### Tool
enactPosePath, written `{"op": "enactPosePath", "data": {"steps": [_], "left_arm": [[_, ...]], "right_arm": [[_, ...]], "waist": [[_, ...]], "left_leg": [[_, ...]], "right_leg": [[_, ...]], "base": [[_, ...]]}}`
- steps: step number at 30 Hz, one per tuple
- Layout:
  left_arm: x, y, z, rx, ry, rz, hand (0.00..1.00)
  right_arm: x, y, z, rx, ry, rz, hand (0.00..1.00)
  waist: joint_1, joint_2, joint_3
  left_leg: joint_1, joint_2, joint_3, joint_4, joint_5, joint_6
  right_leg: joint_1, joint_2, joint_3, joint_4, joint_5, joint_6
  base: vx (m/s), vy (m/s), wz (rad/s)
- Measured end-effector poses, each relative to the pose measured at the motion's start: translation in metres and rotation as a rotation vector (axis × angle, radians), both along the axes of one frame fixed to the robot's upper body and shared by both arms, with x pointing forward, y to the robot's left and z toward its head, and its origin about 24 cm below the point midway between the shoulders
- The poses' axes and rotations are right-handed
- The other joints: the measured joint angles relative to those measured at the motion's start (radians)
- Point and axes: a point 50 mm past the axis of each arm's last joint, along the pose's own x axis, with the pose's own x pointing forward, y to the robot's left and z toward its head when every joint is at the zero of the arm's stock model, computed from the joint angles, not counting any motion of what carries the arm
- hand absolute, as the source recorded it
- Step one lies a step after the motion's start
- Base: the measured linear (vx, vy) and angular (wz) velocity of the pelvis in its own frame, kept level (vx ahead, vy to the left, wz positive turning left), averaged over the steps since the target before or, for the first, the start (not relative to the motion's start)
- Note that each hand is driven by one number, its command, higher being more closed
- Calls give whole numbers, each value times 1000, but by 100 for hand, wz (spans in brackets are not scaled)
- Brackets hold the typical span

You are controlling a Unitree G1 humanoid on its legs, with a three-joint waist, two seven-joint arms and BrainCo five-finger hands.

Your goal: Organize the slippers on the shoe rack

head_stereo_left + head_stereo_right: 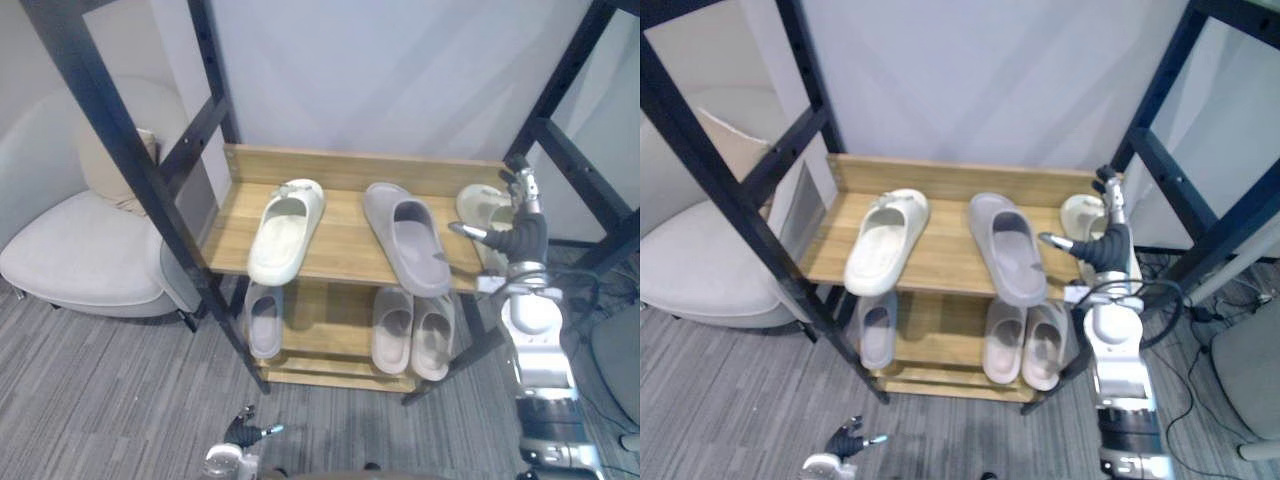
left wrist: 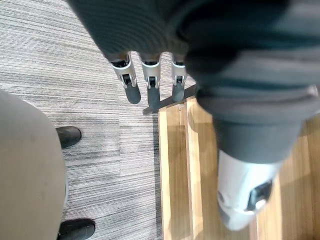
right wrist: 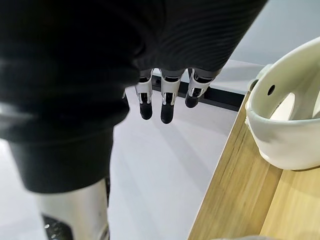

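The wooden shoe rack [image 1: 340,165] holds three slippers on its top shelf: a white one [image 1: 285,232] at the left, a grey one [image 1: 408,238] in the middle and a white one [image 1: 484,208] at the right end. My right hand [image 1: 520,238] is raised over that right slipper, open, with fingers straight and thumb out toward the grey slipper. In the right wrist view the fingers [image 3: 167,102] hang free beside the white slipper [image 3: 285,125]. The lower shelf carries a single pale slipper [image 1: 264,320] and a pale pair [image 1: 412,332]. My left hand [image 1: 245,432] hangs low by the floor, open.
Black metal frame posts [image 1: 130,170] stand on both sides of the rack. A white armchair [image 1: 80,250] with a cushion [image 1: 115,165] sits to the left, and a grey chair [image 1: 615,370] to the right. Grey carpet [image 1: 120,400] lies in front.
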Motion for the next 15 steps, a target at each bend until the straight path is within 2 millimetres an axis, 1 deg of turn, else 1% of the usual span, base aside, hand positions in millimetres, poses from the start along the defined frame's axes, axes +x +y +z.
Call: {"op": "enactPosePath", "data": {"steps": [6, 8, 15], "left_arm": [[0, 0, 0, -14, 2, -7, 0], [0, 0, 0, -14, 1, -6, 0], [1, 1, 2, -17, -11, 1, 0]], "right_arm": [[13, 2, 13, -87, -7, -37, 0], [16, 1, 14, -96, 1, -46, 0], [29, 8, 5, -147, 85, -37, 0]], "waist": [[1, -3, 2], [2, -6, 2], [9, -12, 4]], "left_leg": [[-3, -1, 1, -6, 2, 2], [-2, -3, 0, -20, 10, 3], [-1, -4, -1, -28, 11, 4]], "right_leg": [[-7, 0, 1, 0, 0, 0], [-11, -1, -1, 0, 1, -1], [-13, -1, -3, -1, 1, -1]], "base": [[0, 0, 0], [0, 0, 0], [0, 0, 0]]}}
